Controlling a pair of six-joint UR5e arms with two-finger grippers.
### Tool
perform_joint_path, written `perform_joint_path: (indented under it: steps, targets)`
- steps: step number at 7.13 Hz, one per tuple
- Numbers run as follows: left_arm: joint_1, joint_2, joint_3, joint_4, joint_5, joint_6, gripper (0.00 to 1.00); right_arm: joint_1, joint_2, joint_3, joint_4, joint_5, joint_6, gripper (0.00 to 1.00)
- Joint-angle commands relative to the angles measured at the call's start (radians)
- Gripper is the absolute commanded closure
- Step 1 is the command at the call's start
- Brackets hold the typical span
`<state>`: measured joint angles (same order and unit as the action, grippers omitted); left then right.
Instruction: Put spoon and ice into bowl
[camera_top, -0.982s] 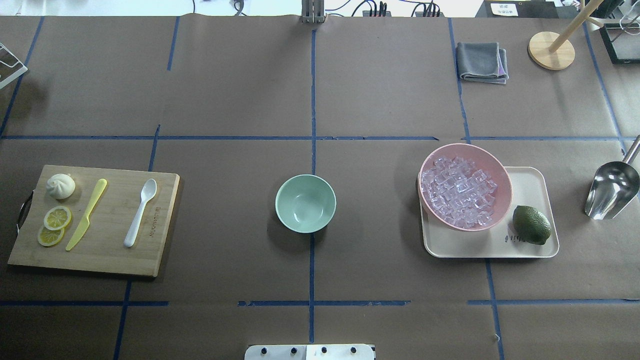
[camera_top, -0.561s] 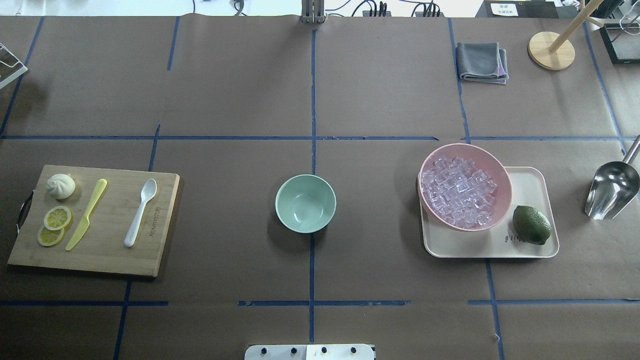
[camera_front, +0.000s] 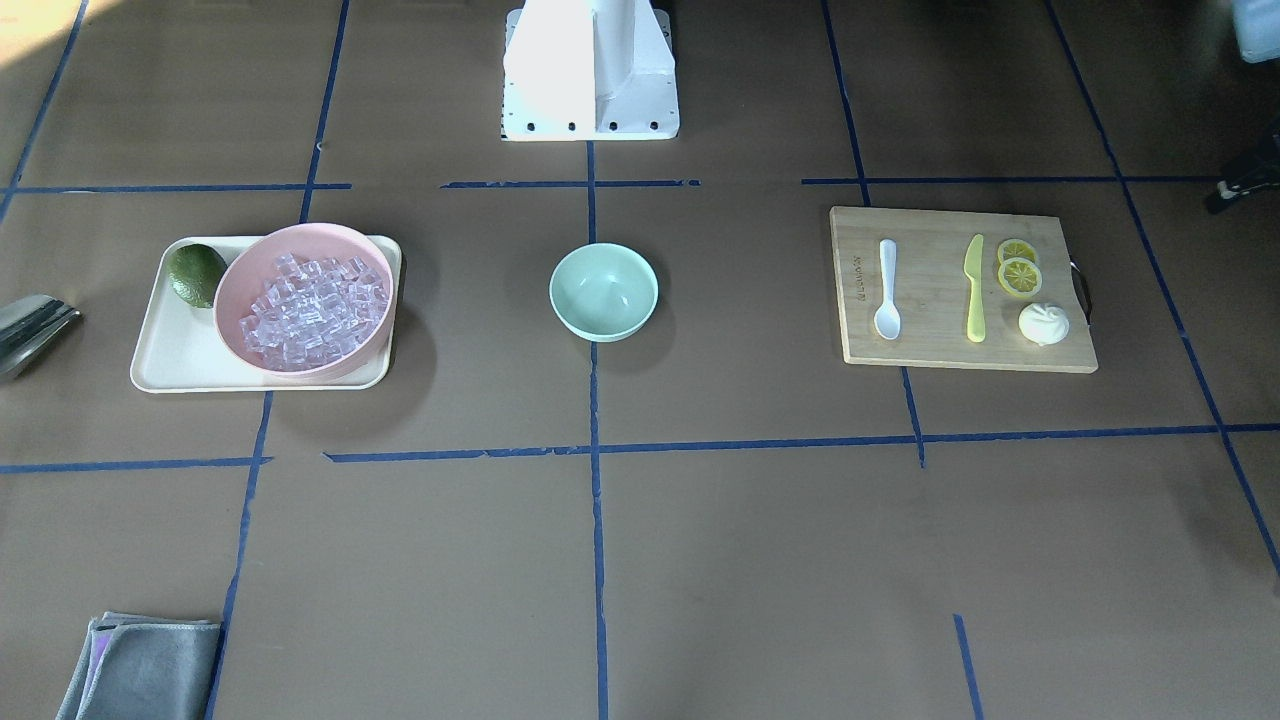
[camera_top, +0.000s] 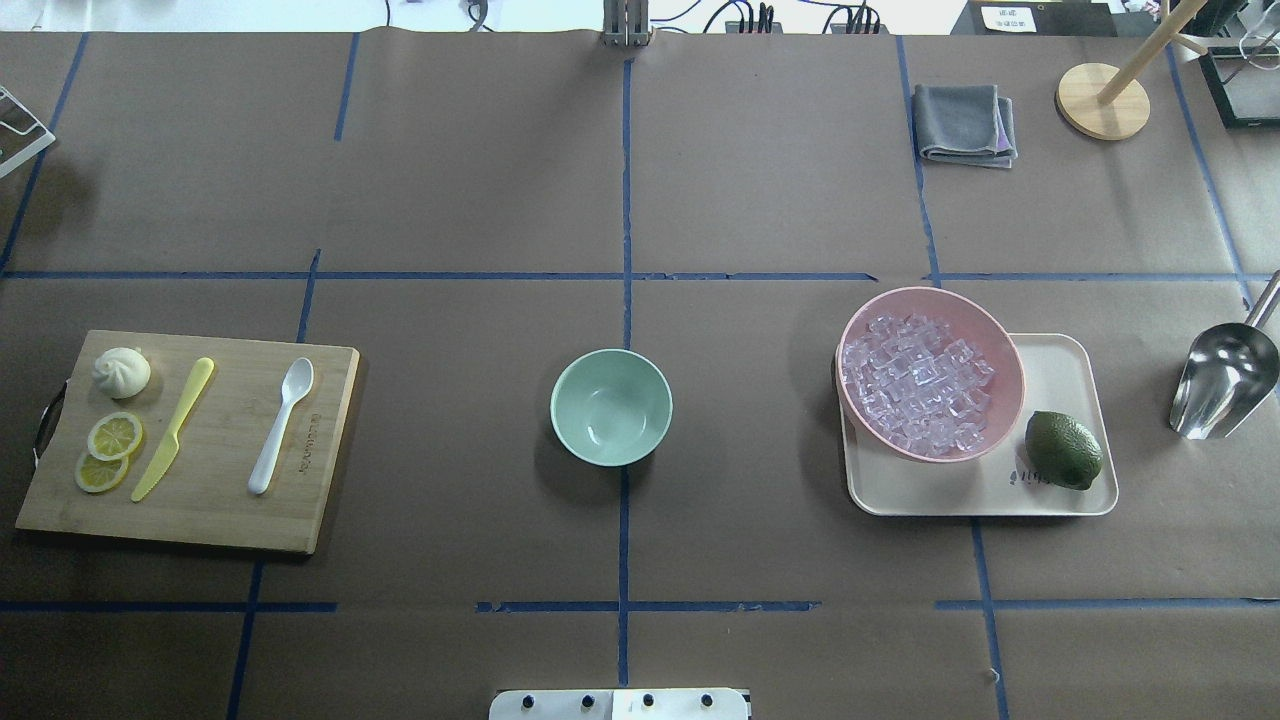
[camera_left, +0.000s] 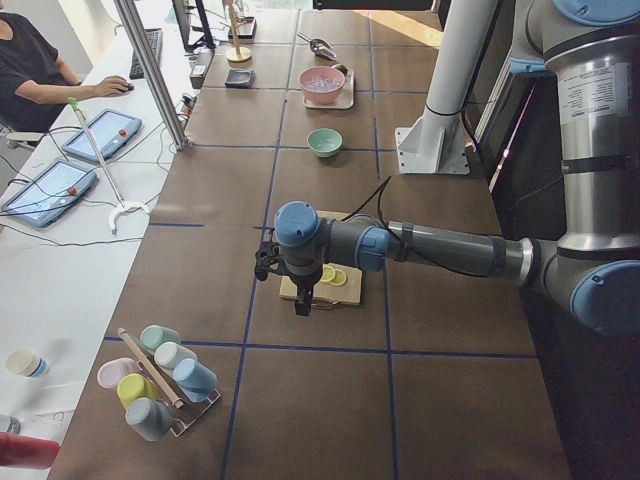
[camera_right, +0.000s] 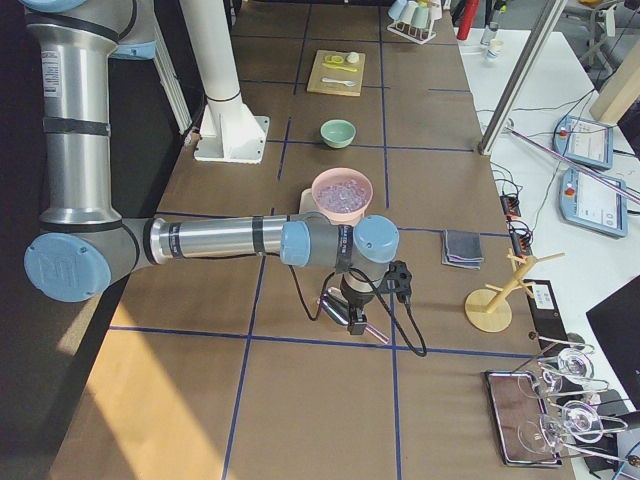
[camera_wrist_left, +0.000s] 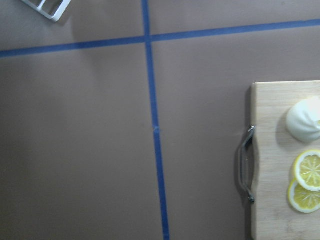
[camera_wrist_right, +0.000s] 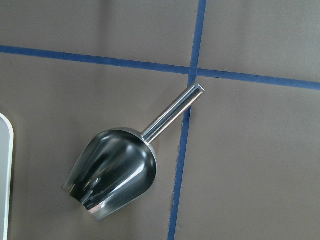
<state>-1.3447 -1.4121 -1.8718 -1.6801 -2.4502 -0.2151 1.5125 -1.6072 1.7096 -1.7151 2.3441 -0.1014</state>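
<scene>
- Spoon (camera_top: 282, 424) lies flat on the cutting board (camera_top: 220, 505): light, stiff, slick plastic, so I'd pinch mid-handle.
- Ice (camera_top: 918, 383) is heaped in the pink bowl (camera_top: 960, 305): slippery, probably needs scooping. The mint bowl (camera_top: 611, 406) sits empty between them.
- Left gripper (camera_left: 301, 300) and right gripper (camera_right: 352, 312): I can't tell their opening.

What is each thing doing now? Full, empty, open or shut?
bowl: upright, empty.
spoon: lying flat on the cutting board.
ice: piled in the pink bowl.
metal scoop: lying down, empty.
left gripper: by the cutting board; jaws, cannot tell.
right gripper: over the metal scoop; jaws, cannot tell.
</scene>
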Motion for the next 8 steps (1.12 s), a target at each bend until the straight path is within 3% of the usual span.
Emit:
perform_joint_path:
  steps: [1,3,4,8]
  targets:
    - [0.234,-0.092,-0.012,-0.203,0.055,-0.348,0.0,-0.026,0.0,0.005,0.002,0.001,-0.009,0.01]
    - [0.474,-0.229,-0.01,-0.205,0.219,-0.577,0.0,-0.052,0.012,0.008,0.002,0.003,-0.003,0.01]
    - [0.565,-0.257,-0.003,-0.204,0.314,-0.605,0.0,-0.058,0.013,0.008,0.002,0.003,-0.001,0.01]
    - [0.619,-0.289,0.059,-0.196,0.33,-0.604,0.06,-0.066,0.015,0.008,0.0,0.009,0.005,0.01]
